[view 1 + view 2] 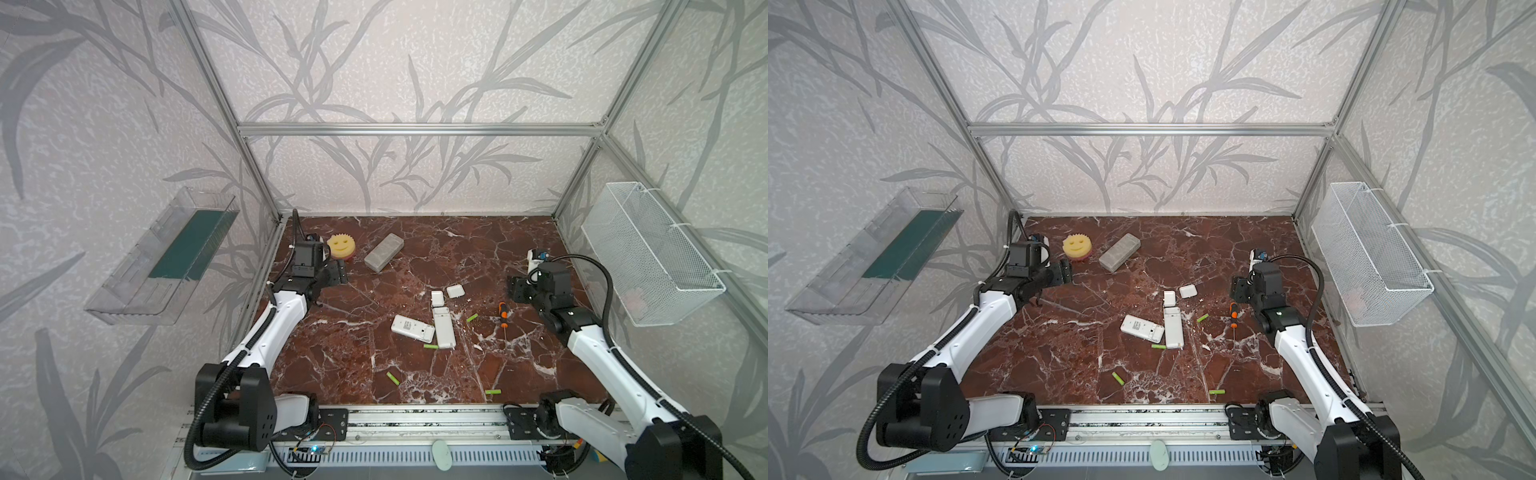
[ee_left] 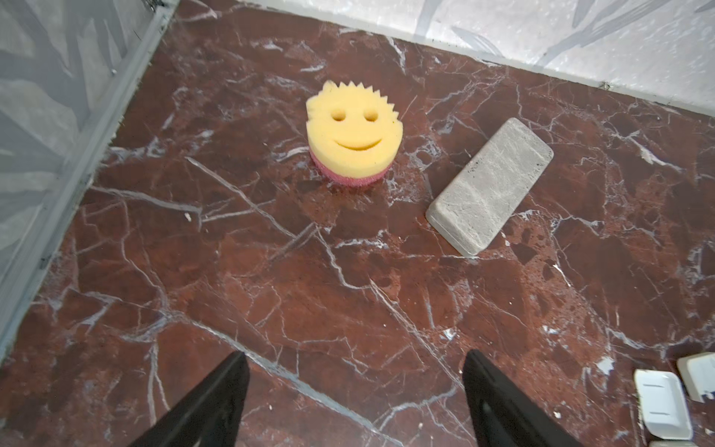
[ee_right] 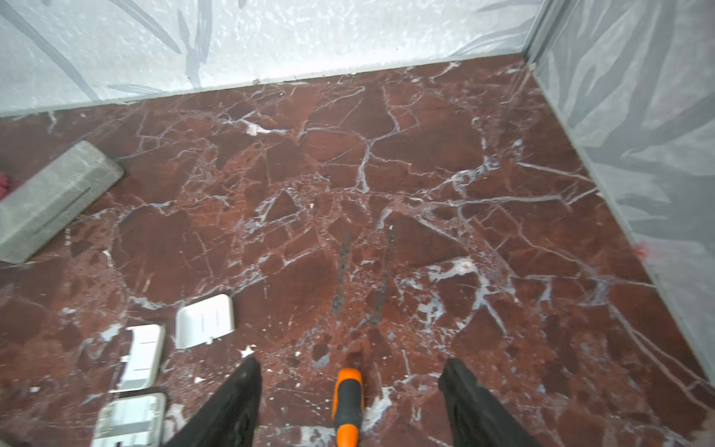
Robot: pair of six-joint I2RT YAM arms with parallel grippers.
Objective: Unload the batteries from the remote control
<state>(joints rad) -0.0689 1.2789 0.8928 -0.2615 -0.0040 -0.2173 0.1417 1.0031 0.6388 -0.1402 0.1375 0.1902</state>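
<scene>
Two white remote controls lie mid-table in both top views, one slanted [image 1: 412, 328] and one lengthwise [image 1: 443, 327], with two loose white battery covers [image 1: 455, 291] [image 1: 437, 298] behind them. Several lime-green batteries lie scattered on the marble: one right of the remotes [image 1: 471, 318], one at their near end [image 1: 431, 346], two near the front edge [image 1: 393, 378] [image 1: 493, 392]. My left gripper [image 1: 340, 274] [image 2: 354, 360] hovers open and empty at the back left. My right gripper [image 1: 515, 289] [image 3: 353, 363] stands open at the right, above the screwdriver handle, holding nothing.
An orange-and-black screwdriver [image 1: 503, 313] [image 3: 348, 398] lies right of the remotes. A yellow smiley sponge [image 2: 354, 135] and a grey stone block [image 2: 489, 185] sit at the back left. A clear shelf [image 1: 166, 257] hangs on the left wall, a wire basket [image 1: 648, 253] on the right.
</scene>
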